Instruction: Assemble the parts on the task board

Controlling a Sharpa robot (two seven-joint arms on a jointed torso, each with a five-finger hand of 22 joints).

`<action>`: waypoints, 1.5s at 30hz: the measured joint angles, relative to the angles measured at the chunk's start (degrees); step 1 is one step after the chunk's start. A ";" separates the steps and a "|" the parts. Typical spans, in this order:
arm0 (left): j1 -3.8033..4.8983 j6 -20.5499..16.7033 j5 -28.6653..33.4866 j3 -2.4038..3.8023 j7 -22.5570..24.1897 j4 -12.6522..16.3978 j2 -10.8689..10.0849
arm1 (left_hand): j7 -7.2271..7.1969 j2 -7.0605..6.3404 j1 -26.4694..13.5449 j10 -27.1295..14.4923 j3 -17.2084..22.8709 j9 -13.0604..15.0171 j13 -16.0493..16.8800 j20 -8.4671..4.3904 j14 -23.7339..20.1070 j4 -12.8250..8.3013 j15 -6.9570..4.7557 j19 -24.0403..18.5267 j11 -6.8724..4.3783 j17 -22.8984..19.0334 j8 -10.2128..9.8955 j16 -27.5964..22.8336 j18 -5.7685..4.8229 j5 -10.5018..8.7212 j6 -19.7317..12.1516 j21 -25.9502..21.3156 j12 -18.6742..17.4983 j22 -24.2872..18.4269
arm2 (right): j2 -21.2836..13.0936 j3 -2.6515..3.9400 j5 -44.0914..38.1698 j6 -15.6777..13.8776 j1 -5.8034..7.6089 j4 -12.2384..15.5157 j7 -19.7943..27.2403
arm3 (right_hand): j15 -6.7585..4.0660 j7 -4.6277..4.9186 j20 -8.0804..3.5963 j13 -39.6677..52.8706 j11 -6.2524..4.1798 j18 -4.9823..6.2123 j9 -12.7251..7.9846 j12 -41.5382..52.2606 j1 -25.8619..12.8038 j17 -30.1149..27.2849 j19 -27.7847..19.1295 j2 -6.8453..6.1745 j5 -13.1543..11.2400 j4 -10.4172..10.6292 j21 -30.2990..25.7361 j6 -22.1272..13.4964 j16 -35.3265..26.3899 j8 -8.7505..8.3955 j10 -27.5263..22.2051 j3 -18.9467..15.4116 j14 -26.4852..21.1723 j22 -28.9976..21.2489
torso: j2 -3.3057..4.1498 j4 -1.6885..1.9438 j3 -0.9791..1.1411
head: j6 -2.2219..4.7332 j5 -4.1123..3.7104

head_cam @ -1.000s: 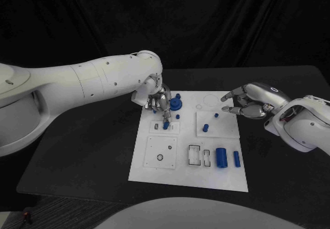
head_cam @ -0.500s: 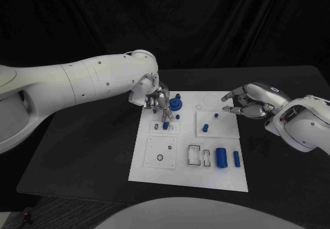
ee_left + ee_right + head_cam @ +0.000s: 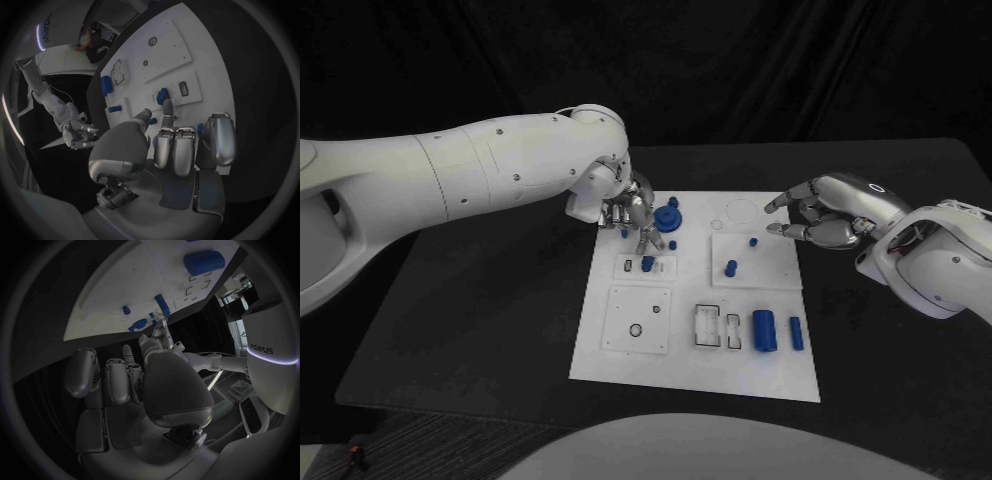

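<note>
The white task board (image 3: 678, 355) lies mid-table. My left hand (image 3: 629, 212) hovers over its far left corner, one finger and the thumb reaching down just above an upright blue peg (image 3: 648, 264) in a small plate; I see nothing held. The left wrist view shows that fingertip (image 3: 167, 105) just short of the peg (image 3: 162, 94). A blue gear-like part (image 3: 672, 215) stands beside the hand. My right hand (image 3: 826, 215) hangs over the board's far right edge, fingers apart and empty. Two short blue pegs (image 3: 731, 267) stand in the plate near it.
A large blue cylinder (image 3: 764, 330) and a thinner one (image 3: 796, 333) lie at the board's near right beside two rectangular slots (image 3: 718, 326). A plate with a round hole (image 3: 636, 329) sits at the near left. Black table (image 3: 488, 320) surrounds the board.
My left arm has drawn back slightly to the left, and its fingers have lifted a little away from the upright peg. The right hand has not moved.
</note>
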 measured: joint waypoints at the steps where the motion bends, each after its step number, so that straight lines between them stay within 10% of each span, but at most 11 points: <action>1: 0.01 0.03 -0.02 0.00 -0.05 0.05 -0.02 | 0.08 0.00 0.00 0.00 0.00 0.11 0.00 0.00 0.00 0.00 0.00 0.00 0.00 0.00 0.00 0.00 0.00 0.00 -0.08 0.00 0.00 0.00 | 0.01 0.00 0.00 0.02 0.00 0.00 -0.01 | 0.00 0.00 0.00 0.00 0.00 0.00 0.00 0.00 0.00 0.00 0.00 0.00 0.00 0.00 0.00 0.00 0.00 0.00 0.00 0.00 0.00 0.00 | 0.03 -0.01 0.00 | 0.00 0.03; 34: 0.02 3.41 -0.19 -0.01 -1.70 0.26 0.22 | 0.69 0.30 0.78 0.00 0.17 -0.31 0.00 0.21 0.00 -0.18 0.00 -0.22 0.00 0.00 -0.92 0.00 0.00 0.47 -1.50 -1.31 -0.22 0.00 | 0.20 0.00 0.40 0.85 -0.08 -0.12 -0.26 | 0.00 -0.20 0.00 -0.02 0.00 0.00 -0.05 0.11 -0.30 -0.05 0.00 0.30 0.70 0.00 0.00 0.20 0.00 0.00 0.00 0.00 0.00 0.03 | 0.26 -0.03 -0.05 | 0.00 0.32; 45: 0.02 3.76 -0.21 -0.01 -0.95 0.64 0.26 | 0.48 0.14 4.40 0.00 2.70 -1.62 0.00 -0.01 0.00 -3.51 0.00 -0.43 0.00 0.00 -2.32 0.00 0.00 4.34 -1.28 -1.54 -0.22 0.00 | 0.25 0.00 0.46 0.99 -0.09 -0.17 -0.37 | 0.00 -0.20 0.00 -0.01 0.00 0.00 -0.04 0.11 -0.30 -0.05 0.00 0.29 1.05 -0.16 0.00 0.20 0.00 0.00 0.00 0.16 0.00 0.03 | 0.24 -0.03 -0.05 | 0.00 0.23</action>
